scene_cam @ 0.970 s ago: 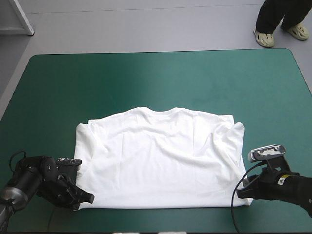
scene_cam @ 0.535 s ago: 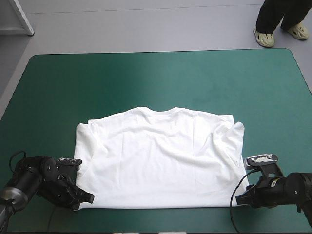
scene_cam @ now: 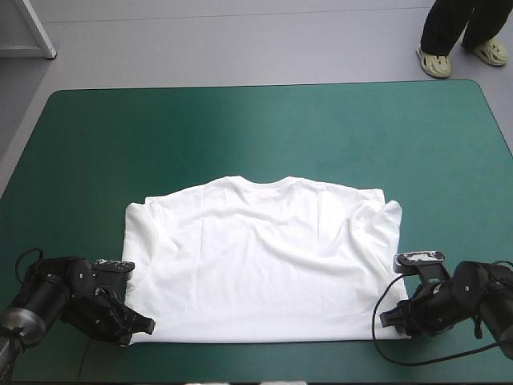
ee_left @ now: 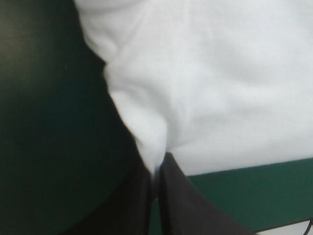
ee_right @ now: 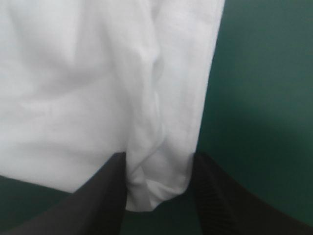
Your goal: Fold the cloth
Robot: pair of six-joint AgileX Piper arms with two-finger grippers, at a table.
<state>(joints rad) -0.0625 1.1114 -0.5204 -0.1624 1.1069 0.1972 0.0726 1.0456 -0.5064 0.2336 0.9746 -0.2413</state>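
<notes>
t-shirt point(scene_cam: 264, 265) lies spread flat, no fold made yet; my left gripper point(ee_left: 157, 164) pinches one hem corner, my right gripper point(ee_right: 159, 161) stands spread around the other.

Place: robotics lab or test room | Signs: left arm point(scene_cam: 50, 293) and right arm point(scene_cam: 479, 290) of a robot reaching onto one teal-green-covered table point(scene_cam: 240, 136), a white T-shirt point(scene_cam: 264, 265) spread flat on it | Around: grey floor point(scene_cam: 240, 48), a standing person and a white frame leg point(scene_cam: 38, 30) beyond the far edge

Both near corners of the T-shirt point(scene_cam: 264, 265) are hidden by the left gripper point(scene_cam: 147, 326) and right gripper point(scene_cam: 386, 318); wrist views crop it.
</notes>
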